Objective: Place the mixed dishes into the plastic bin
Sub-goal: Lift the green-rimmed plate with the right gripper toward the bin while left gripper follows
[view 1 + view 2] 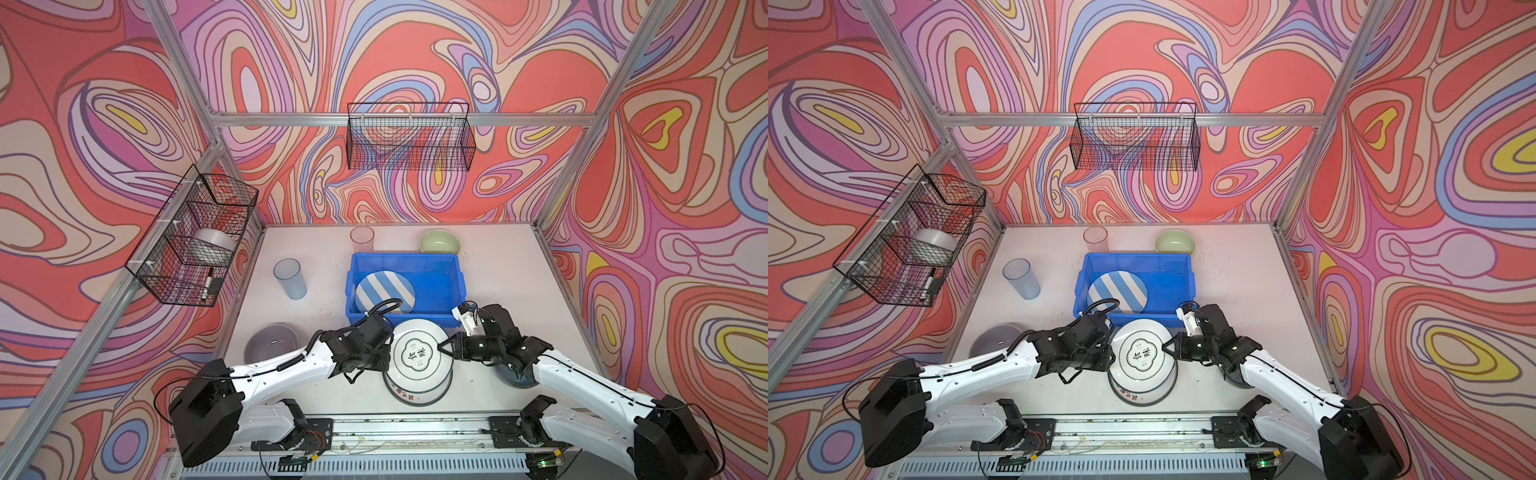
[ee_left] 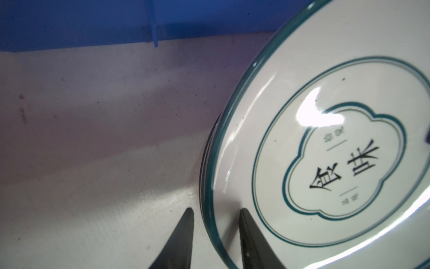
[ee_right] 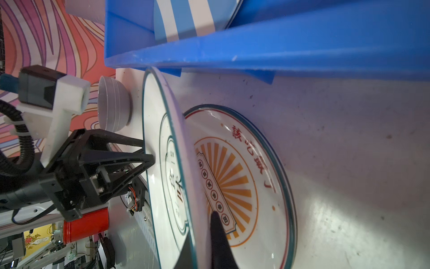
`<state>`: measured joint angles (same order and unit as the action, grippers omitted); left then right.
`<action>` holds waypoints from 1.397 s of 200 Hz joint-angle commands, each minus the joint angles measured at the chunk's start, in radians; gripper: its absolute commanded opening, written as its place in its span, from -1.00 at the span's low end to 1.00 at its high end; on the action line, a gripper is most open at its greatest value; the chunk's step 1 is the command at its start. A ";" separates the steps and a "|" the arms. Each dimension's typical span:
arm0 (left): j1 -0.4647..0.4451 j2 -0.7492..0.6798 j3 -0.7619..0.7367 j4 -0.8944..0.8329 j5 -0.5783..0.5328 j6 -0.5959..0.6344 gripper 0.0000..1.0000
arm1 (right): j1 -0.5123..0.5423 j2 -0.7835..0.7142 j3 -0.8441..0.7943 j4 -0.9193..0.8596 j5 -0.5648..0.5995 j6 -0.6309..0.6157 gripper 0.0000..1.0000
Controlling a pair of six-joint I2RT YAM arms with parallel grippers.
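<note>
Just before the bin's (image 1: 405, 256) near wall, the white plate (image 1: 419, 353) is tilted over a red-lettered plate (image 1: 415, 397) that lies flat on the worktop (image 1: 519, 282). The right pincer (image 1: 441, 346) pinches the white plate's rim. The left pincer (image 2: 215, 210) straddles the opposite rim, jaws spread, not gripping. The striped plate (image 1: 384, 293) sits inside the bin, toward its left wall. A pink tumbler (image 1: 361, 239) and green bowl (image 1: 439, 242) stand behind the bin.

Left arm (image 1: 282, 370) stretched out low toward the left edge of the top white plate (image 1: 419, 332), left gripper (image 2: 216, 210) with fingers a little apart, one on each side of the plate's rim, right arm (image 1: 582, 382) bent in from the plate's other side, right gripper (image 1: 441, 348) pinching the plate's right edge tight
</note>
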<state>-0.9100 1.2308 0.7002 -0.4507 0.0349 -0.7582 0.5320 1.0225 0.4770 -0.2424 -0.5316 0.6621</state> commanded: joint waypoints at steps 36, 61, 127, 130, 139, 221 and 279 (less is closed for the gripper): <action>0.041 -0.127 0.076 -0.221 -0.097 0.054 -0.02 | 0.005 -0.029 0.108 -0.123 0.002 -0.084 -1.00; 0.123 -0.185 0.076 -0.258 -0.076 0.082 -0.02 | 0.005 -0.037 0.181 -0.208 0.019 -0.133 -1.00; 0.341 -0.243 0.163 -0.347 -0.059 0.220 0.00 | -0.004 0.058 0.445 -0.355 0.129 -0.202 -1.00; 0.350 -0.240 0.171 -0.350 -0.064 0.224 0.01 | -0.005 0.065 0.455 -0.355 0.134 -0.205 -1.00; 0.382 -0.233 0.189 -0.357 -0.072 0.235 0.01 | -0.010 0.082 0.478 -0.347 0.144 -0.204 -1.00; 0.553 -0.047 0.326 -0.255 0.046 0.356 -0.03 | -0.144 0.275 0.624 -0.182 0.099 -0.134 -1.00; 0.568 0.094 0.374 -0.190 0.069 0.348 -0.14 | -0.190 0.455 0.714 -0.049 0.011 -0.084 -1.00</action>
<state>-0.3485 1.2968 1.0523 -0.6827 0.0883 -0.4179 0.3584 1.4261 1.1442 -0.4213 -0.4431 0.5301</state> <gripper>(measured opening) 0.442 0.089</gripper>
